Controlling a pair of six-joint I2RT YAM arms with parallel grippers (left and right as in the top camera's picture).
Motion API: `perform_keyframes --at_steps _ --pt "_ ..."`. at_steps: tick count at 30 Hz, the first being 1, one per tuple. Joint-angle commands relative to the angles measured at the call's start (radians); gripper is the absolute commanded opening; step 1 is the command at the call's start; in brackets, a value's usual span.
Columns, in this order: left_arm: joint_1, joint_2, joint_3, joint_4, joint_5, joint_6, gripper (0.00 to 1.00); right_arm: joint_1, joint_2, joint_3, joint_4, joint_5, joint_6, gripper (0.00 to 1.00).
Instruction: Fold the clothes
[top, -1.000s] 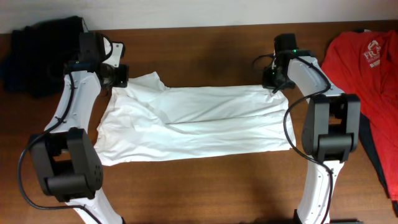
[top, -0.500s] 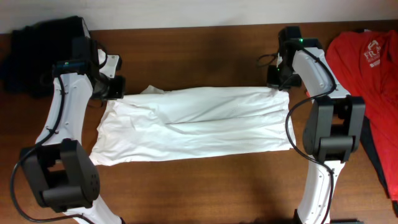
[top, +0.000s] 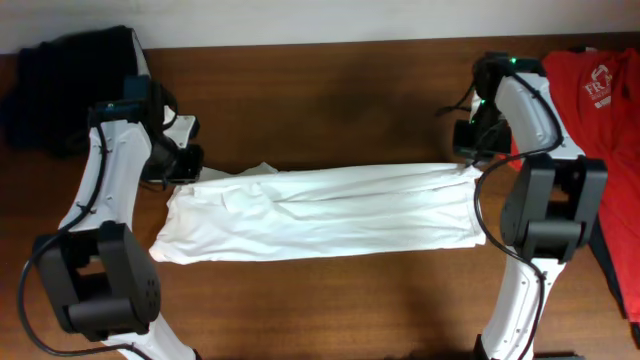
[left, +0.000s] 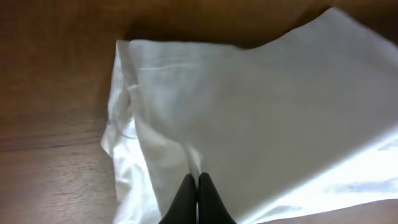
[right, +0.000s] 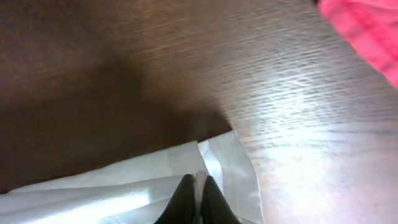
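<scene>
1. Overhead: the white shirt (top: 320, 212) lies across the middle of the counter (top: 330, 90), stretched sideways into a long band. The left hand (top: 185, 165) is clamped on its far left corner and the right hand (top: 468, 165) on its far right corner. Gripping both ends pulls the far edge taut, probably so it can be carried over as one straight fold. Dark garments (top: 65, 85) lie at the far left and a red T-shirt (top: 600, 100) at the right. Both are apart from the shirt, and nothing lies on it.
2. Left wrist: the fingers (left: 189, 198) meet with a ridge of white cloth pinched between them. The fabric bunches beside the grip, a wrinkle that may need smoothing.
3. Right wrist: the tips are closed on the doubled hem at the shirt's corner. There is bare wood beyond it, and the red T-shirt shows only at the upper right.
</scene>
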Motion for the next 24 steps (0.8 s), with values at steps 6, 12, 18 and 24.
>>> perform_keyframes --at_steps 6,12,18,24 --pt "0.008 0.156 -0.032 0.015 -0.033 -0.012 0.0 -0.021 0.019 0.056 0.014 0.018 0.009 0.05" --pt "0.008 0.183 -0.032 0.049 -0.033 -0.012 0.0 -0.018 0.019 0.056 0.126 0.013 0.01 0.05" --pt "0.008 0.183 -0.032 0.056 -0.033 -0.012 0.0 -0.018 0.019 0.056 0.181 0.013 0.01 0.12" --pt "0.008 0.183 -0.029 0.064 -0.032 -0.012 0.0 -0.019 0.019 0.056 0.147 0.014 0.01 0.04"
